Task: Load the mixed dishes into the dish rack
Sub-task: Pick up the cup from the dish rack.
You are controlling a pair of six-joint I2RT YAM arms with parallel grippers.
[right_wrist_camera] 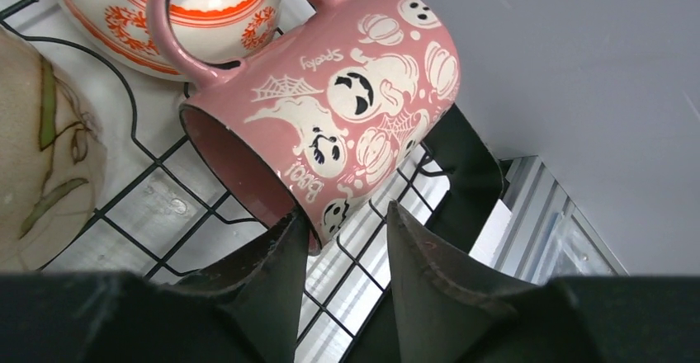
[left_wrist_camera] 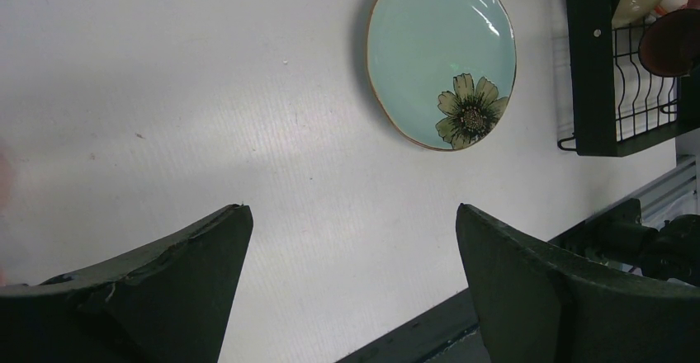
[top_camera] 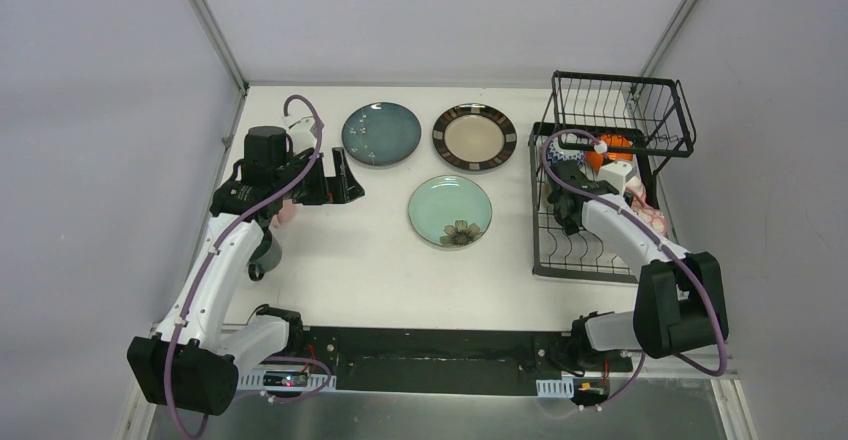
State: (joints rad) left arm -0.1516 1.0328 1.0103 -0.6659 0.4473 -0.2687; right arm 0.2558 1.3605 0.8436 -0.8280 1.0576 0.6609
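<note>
Three plates lie flat on the white table: dark teal [top_camera: 381,132], dark-rimmed beige [top_camera: 474,137] and mint green with a flower [top_camera: 450,210] [left_wrist_camera: 442,49]. The black wire dish rack [top_camera: 560,250] [left_wrist_camera: 593,66] stands at the right. On its wires a pink cup [right_wrist_camera: 330,99] [top_camera: 648,212] lies on its side beside an orange-patterned white bowl [right_wrist_camera: 206,16] [top_camera: 612,148] and a beige bowl [right_wrist_camera: 41,157]. My right gripper [right_wrist_camera: 347,214] is partly open. Its left finger touches the cup's rim, and the right finger stands apart. My left gripper [left_wrist_camera: 351,210] [top_camera: 345,175] hangs wide open over bare table, left of the plates.
The rack's raised basket tier [top_camera: 620,105] stands at the back right. Something pink [top_camera: 287,212] and a dark round thing [top_camera: 265,252] sit partly hidden under my left arm. The table's black front rail [top_camera: 430,350] runs between the arm bases.
</note>
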